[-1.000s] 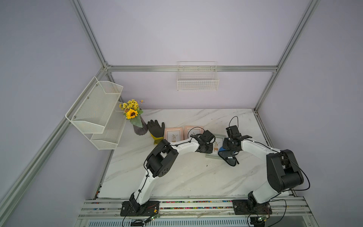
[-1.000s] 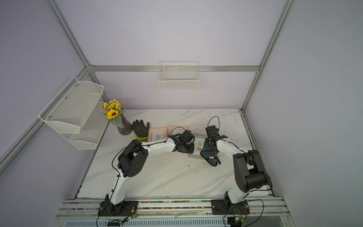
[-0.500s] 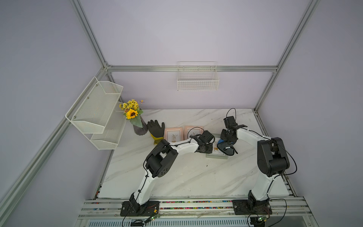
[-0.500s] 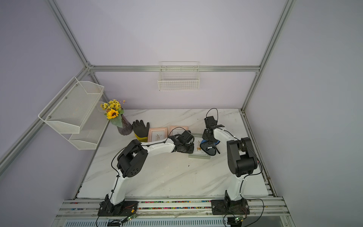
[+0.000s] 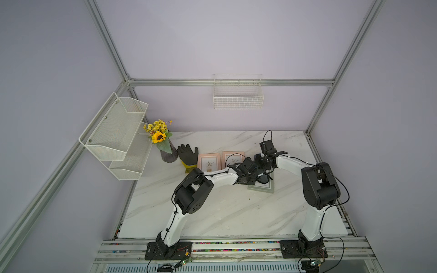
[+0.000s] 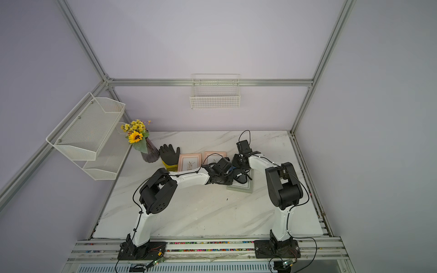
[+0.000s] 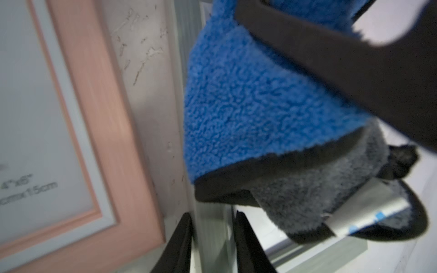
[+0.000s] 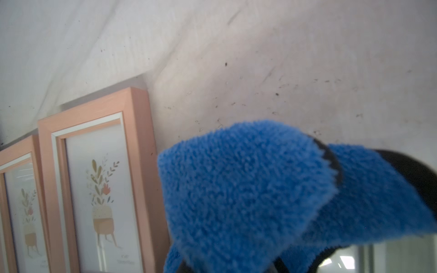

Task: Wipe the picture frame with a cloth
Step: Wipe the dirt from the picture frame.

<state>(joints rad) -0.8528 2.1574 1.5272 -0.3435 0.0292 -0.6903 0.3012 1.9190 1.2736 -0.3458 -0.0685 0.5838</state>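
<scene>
A grey-green picture frame (image 5: 261, 188) (image 6: 240, 188) lies flat on the marble table, right of centre. My left gripper (image 5: 256, 177) (image 7: 214, 245) is shut on its rail (image 7: 210, 227), one black finger (image 7: 182, 243) on either side. The blue cloth (image 7: 248, 94) (image 8: 236, 189), with grey reverse and white tag (image 7: 369, 208), hangs bunched over the frame's far end. It hides the jaws of my right gripper (image 5: 263, 163), which is shut on it. In a top view a blue scrap of the cloth (image 6: 233, 168) shows between the two wrists, and its grey side in front of the right gripper.
Two pink frames (image 5: 209, 162) (image 5: 233, 157) stand side by side just left of the grippers, close to the cloth. A black-and-yellow glove (image 5: 188, 157) and a vase of sunflowers (image 5: 165, 151) lie further left. Wire shelves (image 5: 115, 132) hang on the left wall, and a wire basket (image 5: 237, 94) on the back wall.
My right gripper has dragged the cloth along the grey-green frame, from its near part toward the back and slightly left. The left gripper has kept its place on the frame.
</scene>
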